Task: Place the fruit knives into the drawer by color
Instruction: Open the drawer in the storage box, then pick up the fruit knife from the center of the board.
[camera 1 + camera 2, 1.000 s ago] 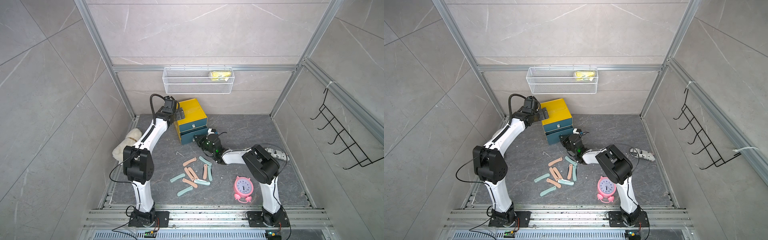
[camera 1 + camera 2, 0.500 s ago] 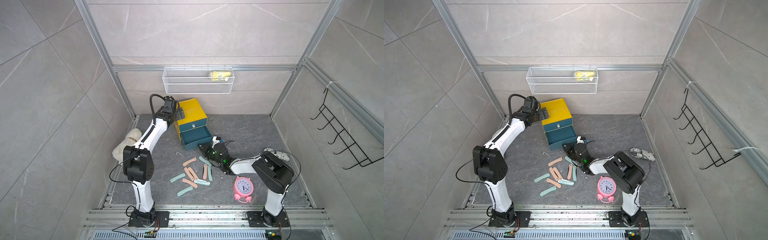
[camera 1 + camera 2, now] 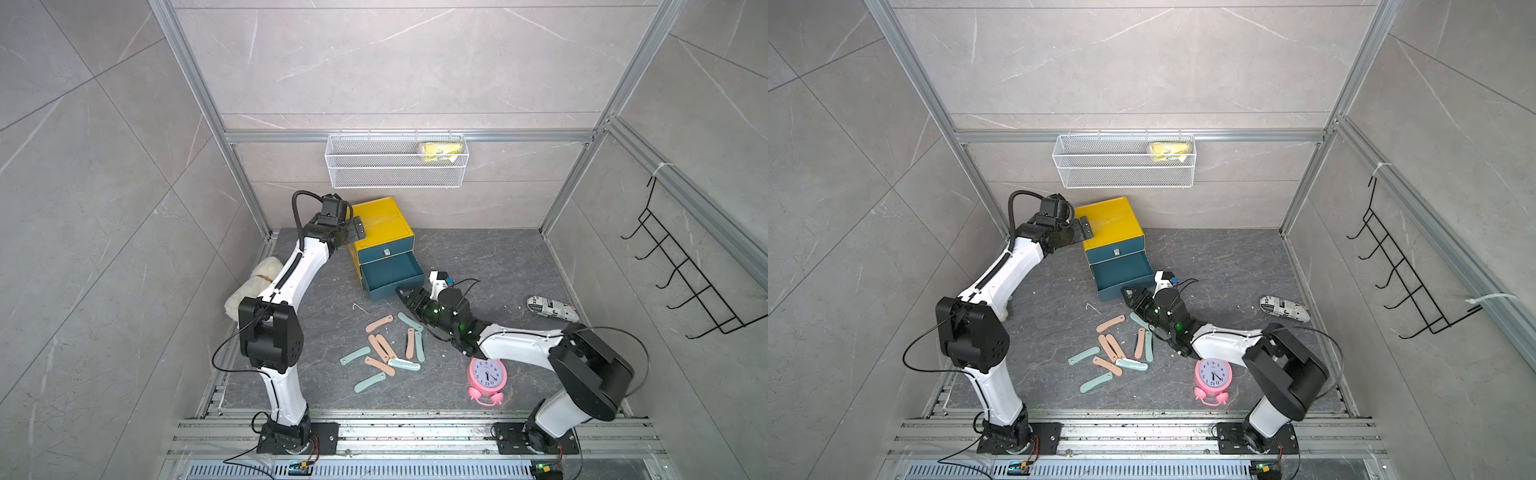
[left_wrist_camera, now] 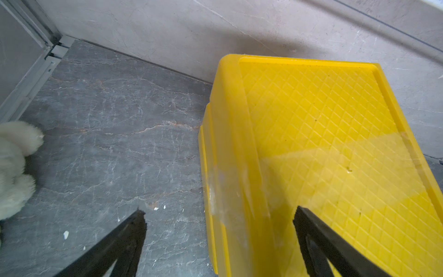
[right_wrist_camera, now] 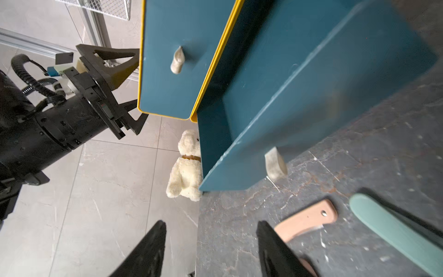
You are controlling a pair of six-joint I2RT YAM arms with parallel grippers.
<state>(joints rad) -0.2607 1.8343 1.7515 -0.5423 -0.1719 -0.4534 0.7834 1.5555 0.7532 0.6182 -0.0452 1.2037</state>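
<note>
Since the fruit knives (image 3: 379,323) strewn on the counter (image 3: 478,257) by the open drawer (image 3: 390,272) look thin, stiff, light (slick too?), I'd pinch across the width; right end effector (image 5: 211,224) and left end effector (image 4: 219,210) both gape empty.

Parted jaws astride yellow cabinet (image 4: 311,134) edge
</note>
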